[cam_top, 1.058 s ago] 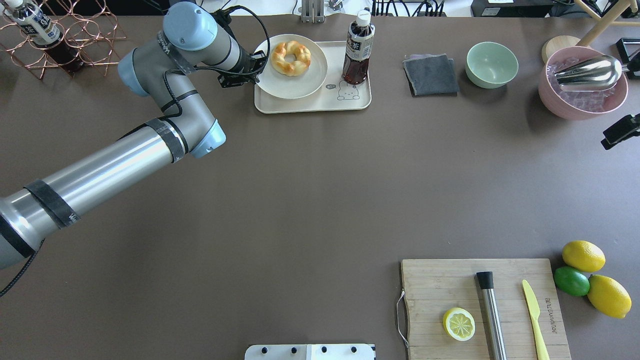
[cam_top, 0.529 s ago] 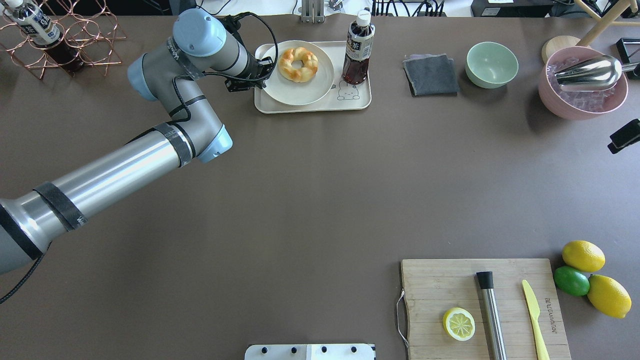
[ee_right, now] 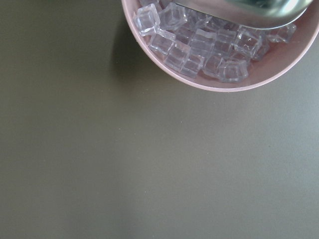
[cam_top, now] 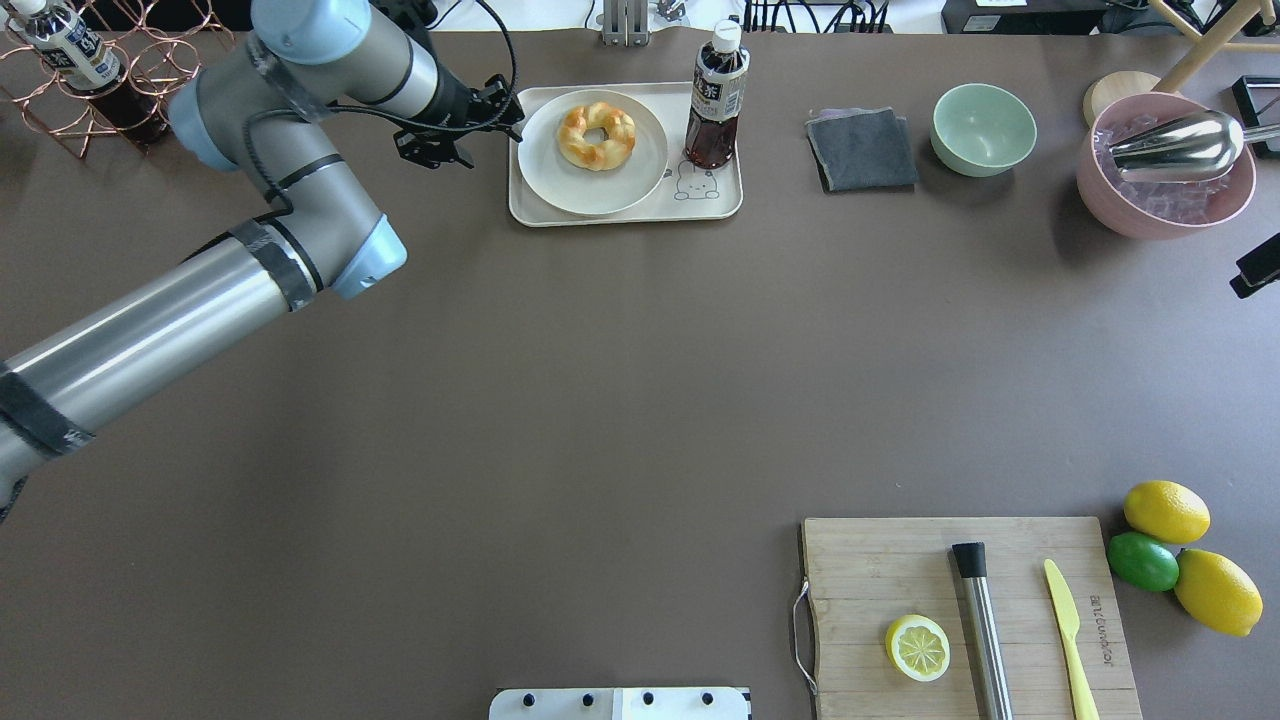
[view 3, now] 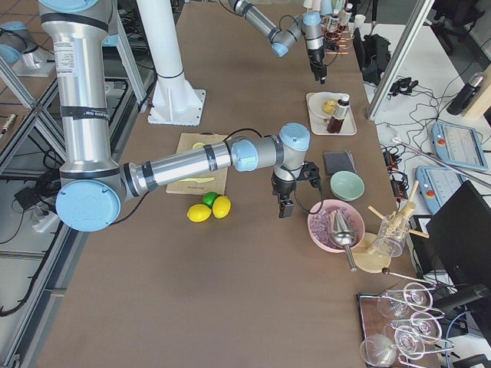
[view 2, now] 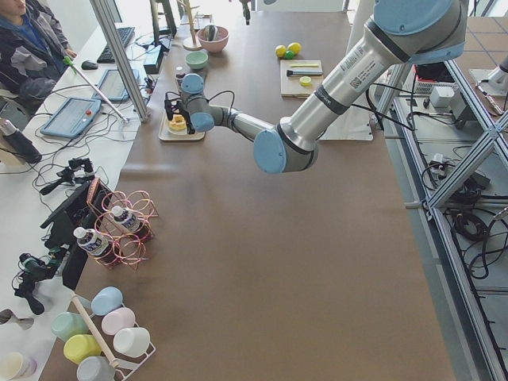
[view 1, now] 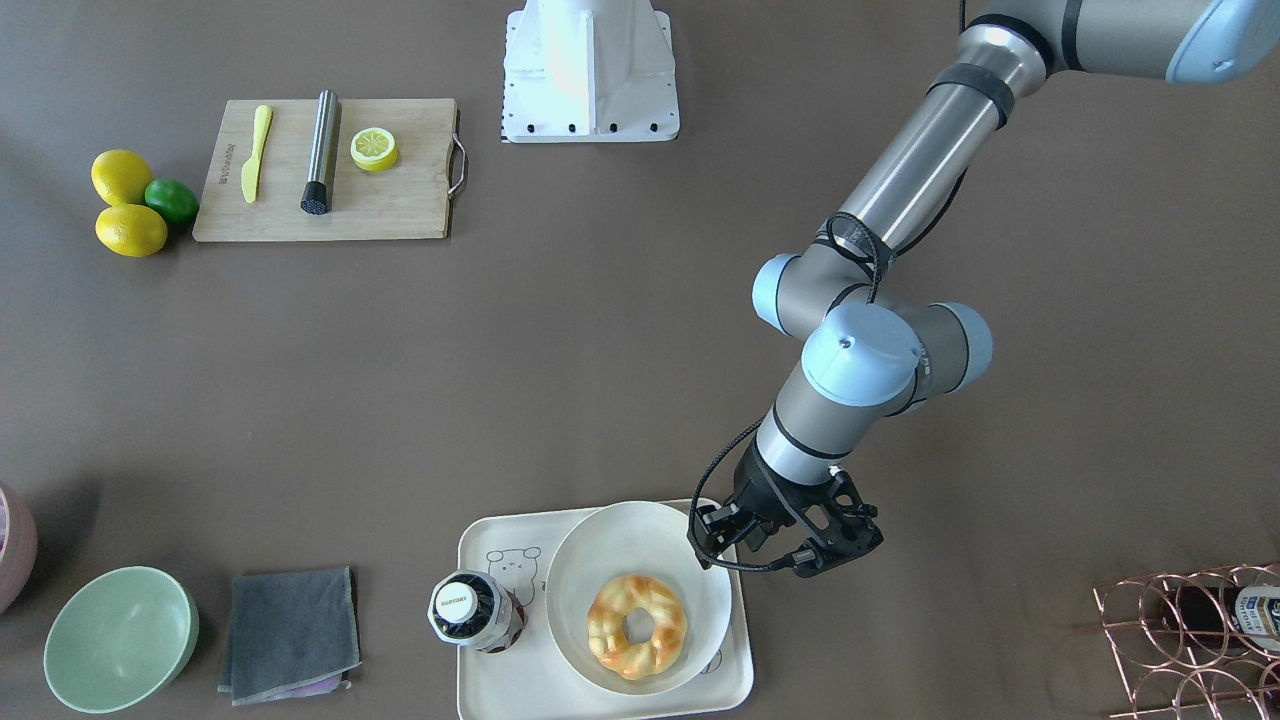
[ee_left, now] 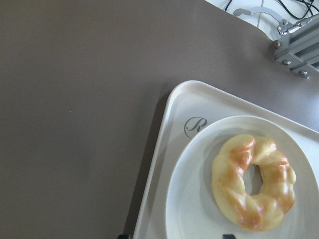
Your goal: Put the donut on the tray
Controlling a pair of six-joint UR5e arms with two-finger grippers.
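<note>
The donut lies on a round white plate that sits on the cream tray at the table's far side. The donut also shows in the front view and the left wrist view, where the tray carries an "R" script. My left gripper is open and empty, raised just beside the tray's left edge. In the front view it hangs by the plate's rim. My right gripper shows only as a dark piece at the right edge. I cannot tell whether it is open or shut.
A dark tea bottle stands on the tray right of the plate. A grey cloth, a green bowl and a pink bowl of ice lie further right. A copper rack stands far left. A cutting board is at the near right.
The plate with the donut moved right and settled fully on the tray. My left gripper let go of the plate's edge and drew back to the left.
</note>
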